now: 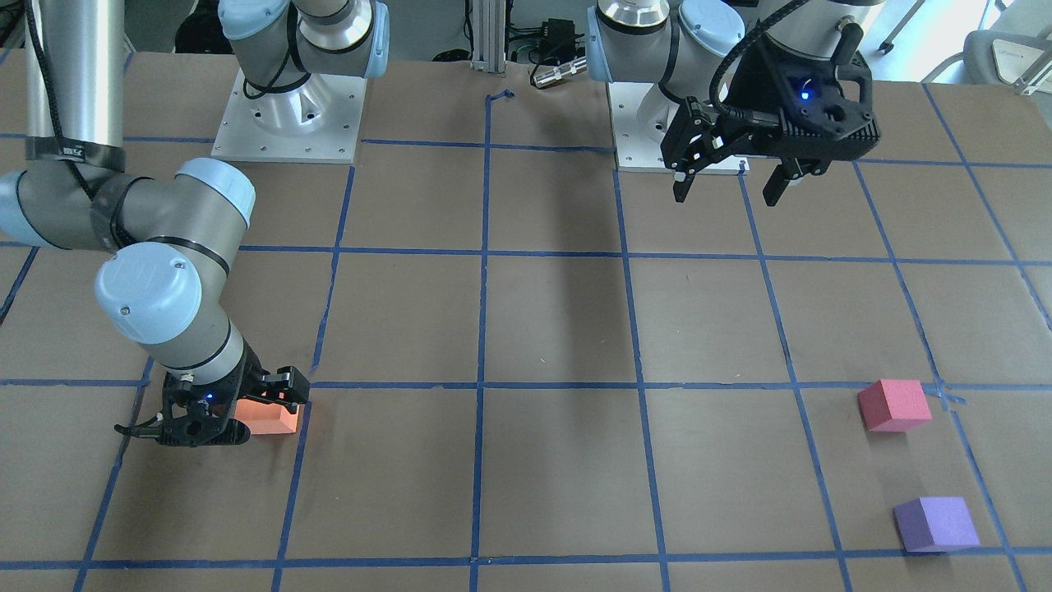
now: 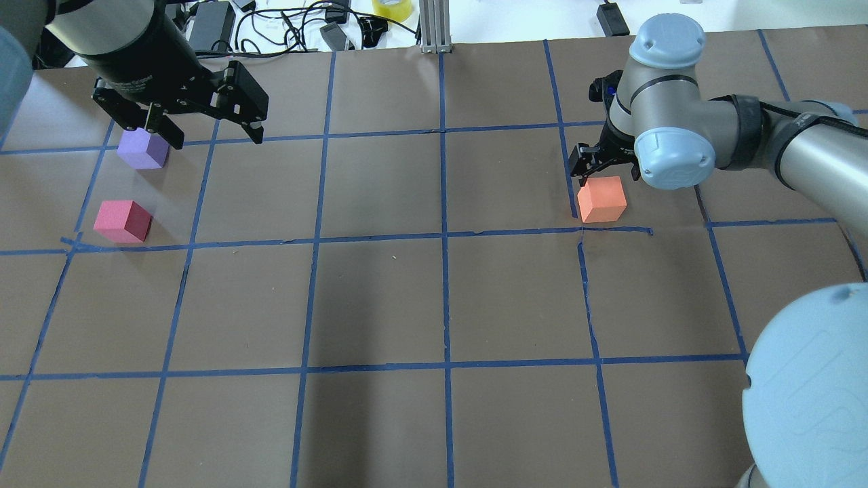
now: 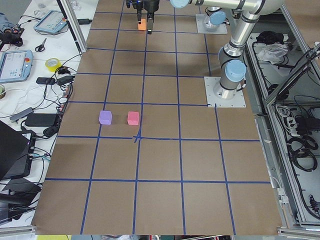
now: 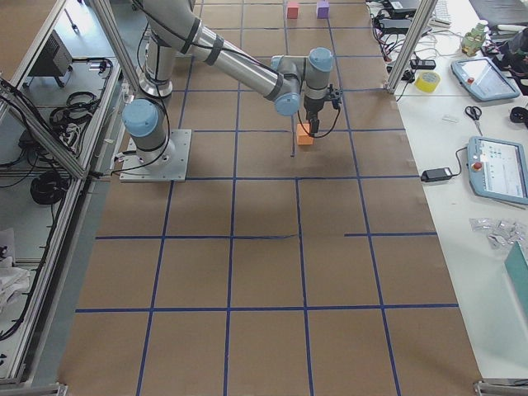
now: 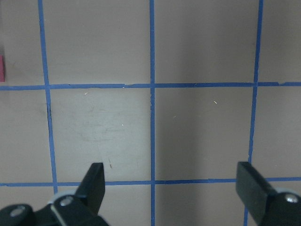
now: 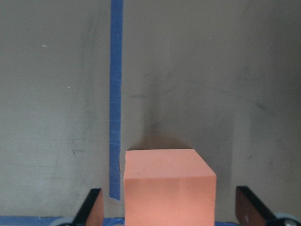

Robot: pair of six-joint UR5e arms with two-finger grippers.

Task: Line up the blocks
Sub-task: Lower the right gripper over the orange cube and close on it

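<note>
Right jaws, released, straddle the orange block [image 6: 169,188], well apart from the pink block [image 2: 123,221]; purple [image 2: 143,148] sits near pink. Centre on orange and clench flat faces evenly before lifting. Left jaws hang released.

Overhead and front views: steep, facing each other across the bench [image 2: 380,305]. Two end views: long, opposed. Wrist views: close, straight down; right one shares orange block [image 6: 168,186] with overhead.

Brown table [image 2: 380,305] gridded with blue tape [image 2: 445,298], yellow tape roll [image 4: 427,87], scissors [image 4: 473,114], teach pendant [image 4: 497,169], tangled cables [image 2: 285,27]
</note>
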